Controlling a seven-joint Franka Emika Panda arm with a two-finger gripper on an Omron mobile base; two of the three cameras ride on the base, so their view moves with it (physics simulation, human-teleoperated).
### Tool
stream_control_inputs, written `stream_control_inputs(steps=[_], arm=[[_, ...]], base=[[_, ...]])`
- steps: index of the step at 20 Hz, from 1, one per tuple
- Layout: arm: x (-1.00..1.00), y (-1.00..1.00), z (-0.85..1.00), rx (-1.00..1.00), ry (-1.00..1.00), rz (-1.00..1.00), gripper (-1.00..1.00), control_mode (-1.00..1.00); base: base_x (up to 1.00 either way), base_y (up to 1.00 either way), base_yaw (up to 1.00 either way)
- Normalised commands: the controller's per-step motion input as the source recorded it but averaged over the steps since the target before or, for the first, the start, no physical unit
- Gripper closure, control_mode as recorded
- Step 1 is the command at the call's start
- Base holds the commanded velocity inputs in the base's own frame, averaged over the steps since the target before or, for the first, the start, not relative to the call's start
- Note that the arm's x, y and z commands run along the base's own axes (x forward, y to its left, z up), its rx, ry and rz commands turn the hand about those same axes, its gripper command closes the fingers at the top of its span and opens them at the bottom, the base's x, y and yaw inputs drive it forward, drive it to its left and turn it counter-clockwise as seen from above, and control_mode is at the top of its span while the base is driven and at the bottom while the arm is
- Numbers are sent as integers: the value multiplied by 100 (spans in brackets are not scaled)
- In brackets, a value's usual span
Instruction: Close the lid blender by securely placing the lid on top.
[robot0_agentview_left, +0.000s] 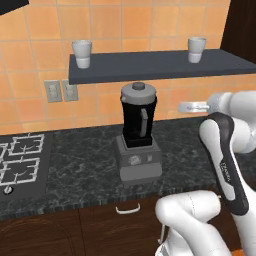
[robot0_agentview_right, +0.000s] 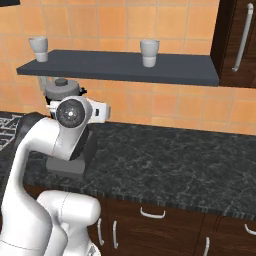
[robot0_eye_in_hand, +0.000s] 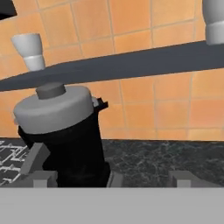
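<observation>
I see the lid sitting on top of the blender on the counter | end effector near blender, empty | its opening I cannot tell

White, rounded arm links with dark joint bands; small grey lettering on one dark band.

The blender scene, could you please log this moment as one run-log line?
lid: on top of blender jar | gripper: beside jar, holding nothing, open/shut unclear | blender: upright on counter
</observation>
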Motion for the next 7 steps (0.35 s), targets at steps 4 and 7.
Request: stream_control_inputs(steps=[4,7], arm=[[-28,-46,-36,0,0,0,-100,-100],[-6,-14,-14,0,0,0,-100,-100]], base=[[0,0,0],[0,0,0]])
